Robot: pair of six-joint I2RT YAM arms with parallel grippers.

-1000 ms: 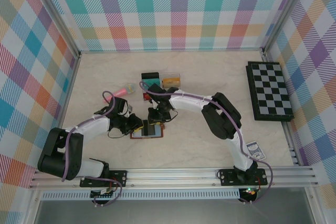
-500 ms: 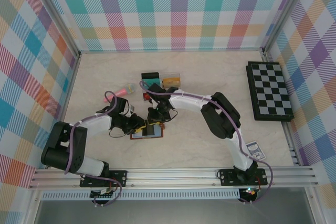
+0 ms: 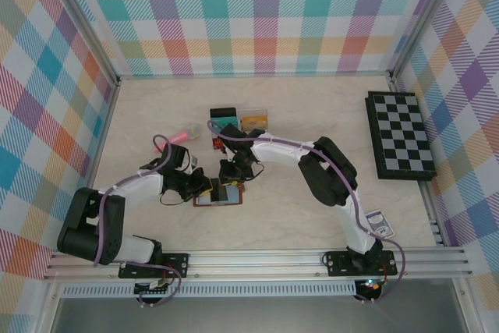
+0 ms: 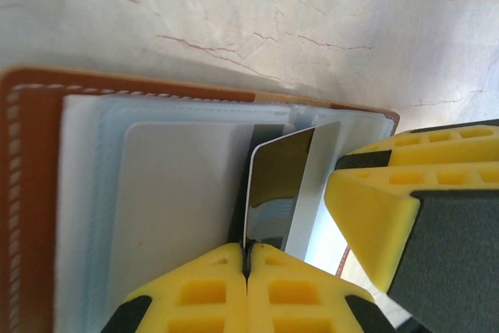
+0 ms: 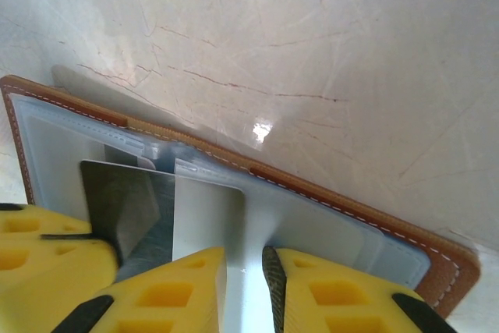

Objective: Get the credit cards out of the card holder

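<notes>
A plaid wall (image 3: 47,115) shuts in the left side of the pale marble worktop (image 3: 140,115), and the strip between that wall and the left arm lies bare. A small pink object (image 3: 185,134) sits on the far side of that arm's wrist, too small to make out.

The card holder (image 3: 222,200) lies open and flat a little left of the worktop's middle, its brown leather rim framing pale clear pockets. The left gripper (image 4: 247,251) reaches over it from the left. Its yellow jaws are pressed together on the near edge of a glossy black credit card (image 4: 284,185), which stands tilted up out of a pocket near the holder's spine. A pale card (image 4: 179,200) lies flat in the pocket to its left.

Just beside it, the right gripper (image 5: 244,271) comes down on the holder from the far side, one finger close to the raised card. Its jaws stand narrowly apart with a strip of pocket page between them. Whether they pinch it I cannot tell.

Beyond the holder, near but apart, a clear compartment box (image 3: 251,121) holds coloured cards (image 3: 231,120).

To the right the worktop runs broad and bare up to a chessboard (image 3: 401,136) lying against the right wall. A loose small card (image 3: 380,224) rests near the right arm's base, its print too small to read.
</notes>
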